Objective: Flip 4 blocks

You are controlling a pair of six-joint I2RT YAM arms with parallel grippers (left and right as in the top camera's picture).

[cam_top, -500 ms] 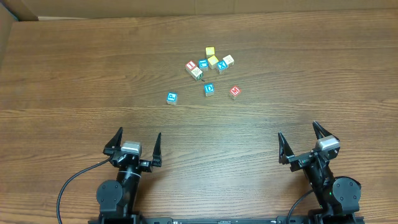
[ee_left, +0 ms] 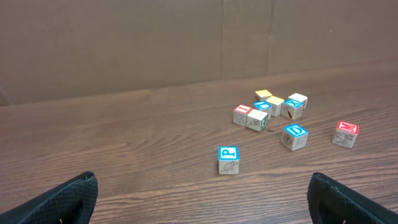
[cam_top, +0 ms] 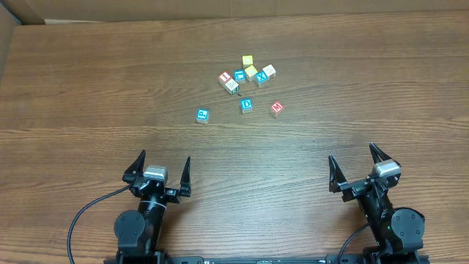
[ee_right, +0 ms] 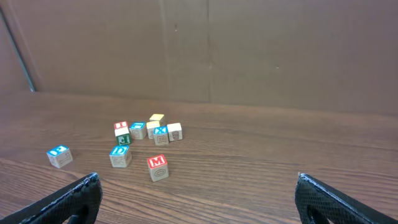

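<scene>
While overhead shows left hand (cam_top: 163, 158) and right hand (cam_top: 351, 152) spread, wrist views show blocks (ee_left: 295, 136) side-on

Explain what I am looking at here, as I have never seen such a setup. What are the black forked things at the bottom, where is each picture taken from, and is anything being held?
These are two robot arms at a wooden table. The top-down picture comes from a fixed camera overhead. The forked shapes near its lower edge are the left gripper and the right gripper, each a two-finger claw. The other two pictures come from cameras on the wrists, so the dark shapes in their bottom corners are that arm's own fingers. On the table lie small lettered wooden cubes: a tight cluster and, nearer the arms, three loose ones, a blue-faced cube, a blue D cube and a red M cube. Both grippers stand open and empty, well short of the cubes.
</scene>
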